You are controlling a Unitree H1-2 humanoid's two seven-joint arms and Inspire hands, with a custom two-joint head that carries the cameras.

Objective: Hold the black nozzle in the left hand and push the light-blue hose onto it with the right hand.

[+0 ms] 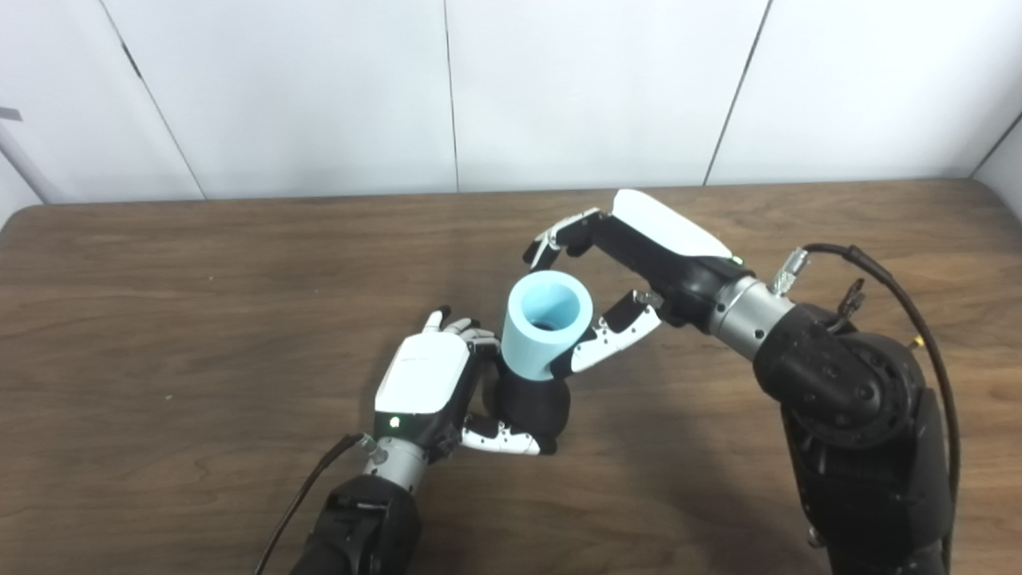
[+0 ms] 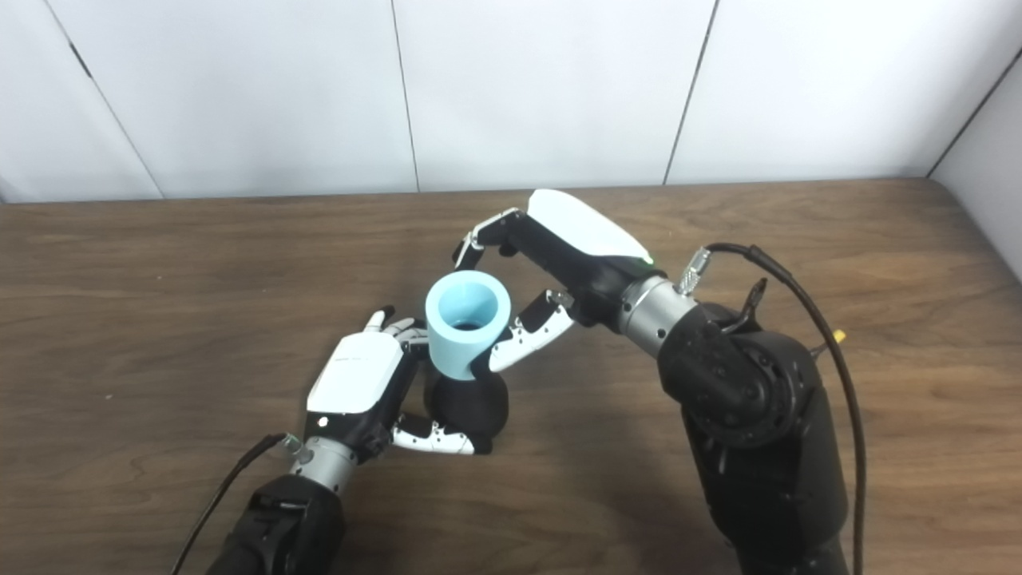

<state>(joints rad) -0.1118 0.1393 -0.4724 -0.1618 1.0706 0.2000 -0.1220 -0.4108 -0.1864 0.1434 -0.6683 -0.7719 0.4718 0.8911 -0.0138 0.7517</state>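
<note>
Hose, light-blue and thick-walled, looks light and stiffly rubbery; it sits atop the black nozzle, which the left hand clasps on the tabletop. Right hand is spread around it; best gripped mid-wall.

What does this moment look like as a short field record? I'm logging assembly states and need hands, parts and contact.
surface: wooden table
left hand: shut on the black nozzle, which stands on the table
light-blue hose: seated on top of the nozzle, open end up, leaning slightly
right hand: fingers spread, thumb against the hose's side, other fingers curled down behind its far rim
assembly state: hose already on nozzle; depth of fit cannot be told
</note>
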